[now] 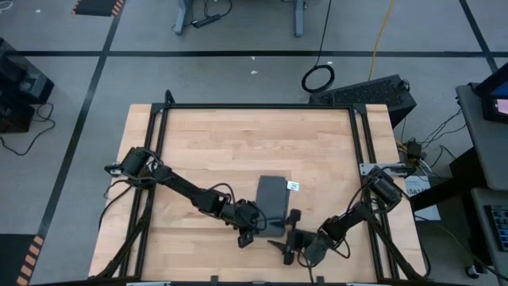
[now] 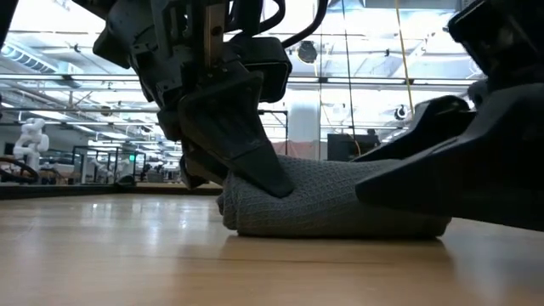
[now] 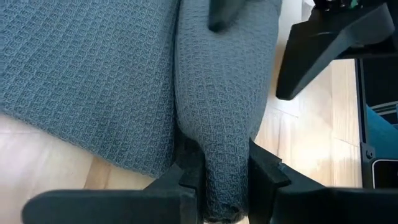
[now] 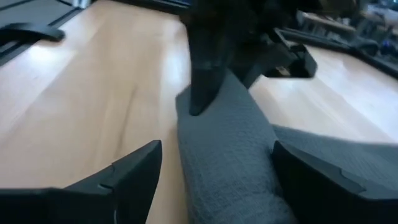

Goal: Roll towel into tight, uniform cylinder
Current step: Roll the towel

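The towel (image 1: 272,195) lies on the table (image 1: 230,143), toward its near edge and about midway across, with a small white tag (image 1: 293,186) at the side toward the right arm. The end nearest that edge is rolled into a thick ridge (the far part still lies flat). The left gripper (image 3: 225,180) sits at one end of the roll, its fingers closed on the cloth and pinching it between them. The right gripper (image 4: 214,171) is at the roll's other end, fingers spread wide on either side of the roll and holding nothing.
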Controlling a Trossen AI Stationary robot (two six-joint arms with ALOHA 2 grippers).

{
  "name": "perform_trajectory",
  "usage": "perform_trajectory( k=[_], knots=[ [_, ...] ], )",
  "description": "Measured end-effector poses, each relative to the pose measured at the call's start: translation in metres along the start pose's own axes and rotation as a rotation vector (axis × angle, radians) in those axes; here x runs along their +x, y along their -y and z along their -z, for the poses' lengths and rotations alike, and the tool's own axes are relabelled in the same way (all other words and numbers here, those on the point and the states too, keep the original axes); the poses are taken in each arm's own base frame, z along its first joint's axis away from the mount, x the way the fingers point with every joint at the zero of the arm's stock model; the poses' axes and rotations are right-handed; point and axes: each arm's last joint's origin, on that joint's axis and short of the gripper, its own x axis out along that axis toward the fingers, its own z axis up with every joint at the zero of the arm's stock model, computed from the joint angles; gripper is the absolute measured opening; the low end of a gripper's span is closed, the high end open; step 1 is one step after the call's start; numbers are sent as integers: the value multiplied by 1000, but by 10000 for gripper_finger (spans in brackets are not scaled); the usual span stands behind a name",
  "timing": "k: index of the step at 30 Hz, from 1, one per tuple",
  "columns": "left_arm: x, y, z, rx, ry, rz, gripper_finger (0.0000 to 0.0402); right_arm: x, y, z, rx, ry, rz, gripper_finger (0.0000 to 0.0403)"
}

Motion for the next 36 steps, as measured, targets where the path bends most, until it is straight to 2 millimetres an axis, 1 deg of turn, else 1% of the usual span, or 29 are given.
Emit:
perform_trajectory(
  k=[4,11,14,17,20,24,27,29,31,34,36],
  knots=[
    [0,0,0,0,1,-1,70,-4,-2,3,48,-10,12,298],
    [0,0,0,4,4,-1,70,-4,-1,6,112,-41,20,298],
    [0,0,-1,48,29,-8,76,-4,0,8,123,-51,25,298],
    [-1,1,-2,80,46,-19,102,-4,0,10,142,-63,33,298],
    [-5,2,-4,126,55,-24,148,-5,1,12,168,-81,43,298],
    [-22,8,-9,185,64,-23,211,-6,4,21,191,-131,59,297],
    [-37,11,-12,234,64,-69,247,-6,4,23,202,-143,72,297],
    [-47,18,-11,287,97,-97,263,-6,5,23,202,-144,72,297],
    [-51,29,-8,359,146,-115,272,-6,5,23,201,-143,73,297],
    [-52,49,5,470,231,-152,276,-6,5,24,201,-144,74,297],
    [-47,61,14,520,293,-170,277,-5,5,24,204,-148,76,297]
  ],
)
